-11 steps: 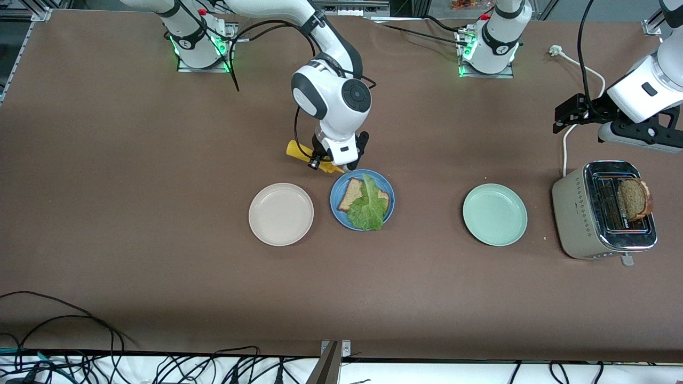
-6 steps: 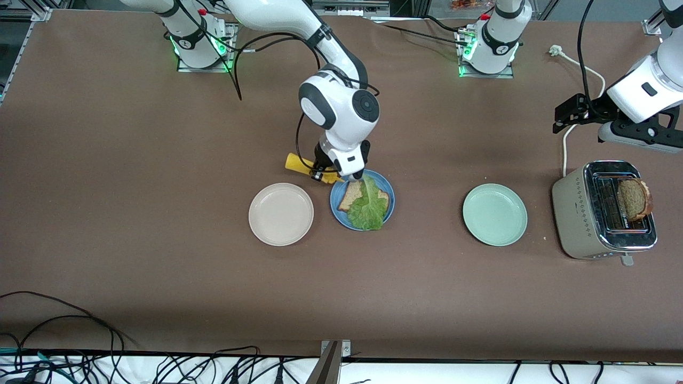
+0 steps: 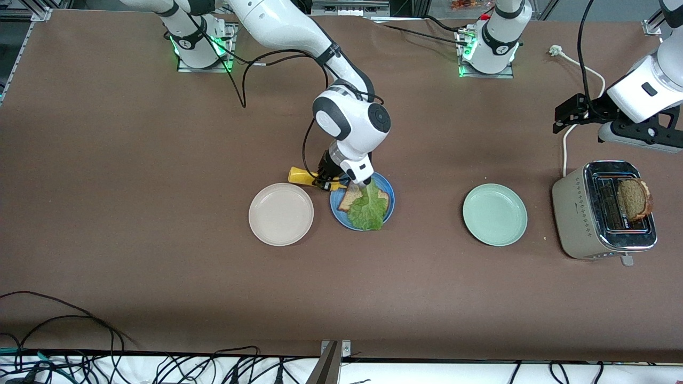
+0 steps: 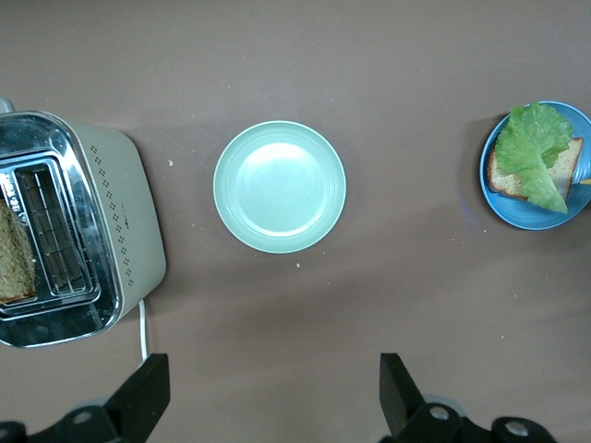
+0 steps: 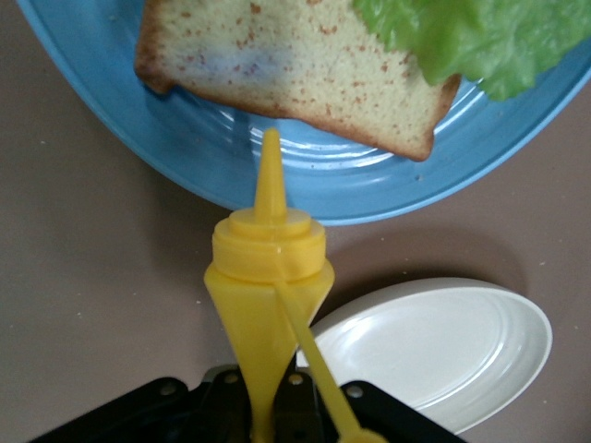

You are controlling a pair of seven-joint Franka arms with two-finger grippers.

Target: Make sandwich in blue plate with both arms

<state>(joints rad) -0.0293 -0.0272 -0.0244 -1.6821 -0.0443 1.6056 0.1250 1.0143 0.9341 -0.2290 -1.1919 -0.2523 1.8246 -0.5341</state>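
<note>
The blue plate [image 3: 391, 198] holds one bread slice [image 3: 349, 197] with a green lettuce leaf [image 3: 368, 209] on it. My right gripper [image 3: 326, 178] is shut on a yellow squeeze bottle [image 3: 301, 176]. In the right wrist view the bottle [image 5: 268, 277] points its nozzle over the blue plate's rim [image 5: 185, 148], just short of the bread [image 5: 295, 65]. A second bread slice [image 3: 634, 198] stands in the toaster [image 3: 603, 210]. My left gripper [image 3: 561, 117] waits open and empty, high over the table beside the toaster.
A cream-white plate [image 3: 280, 214] lies beside the blue plate toward the right arm's end. A mint-green plate [image 3: 494, 214] lies between the blue plate and the toaster. A white power cord [image 3: 565, 146] runs from the toaster toward the left arm's base.
My right arm has carried the yellow bottle toward the blue plate, and its nozzle now reaches the plate's rim. The left arm has not moved.
</note>
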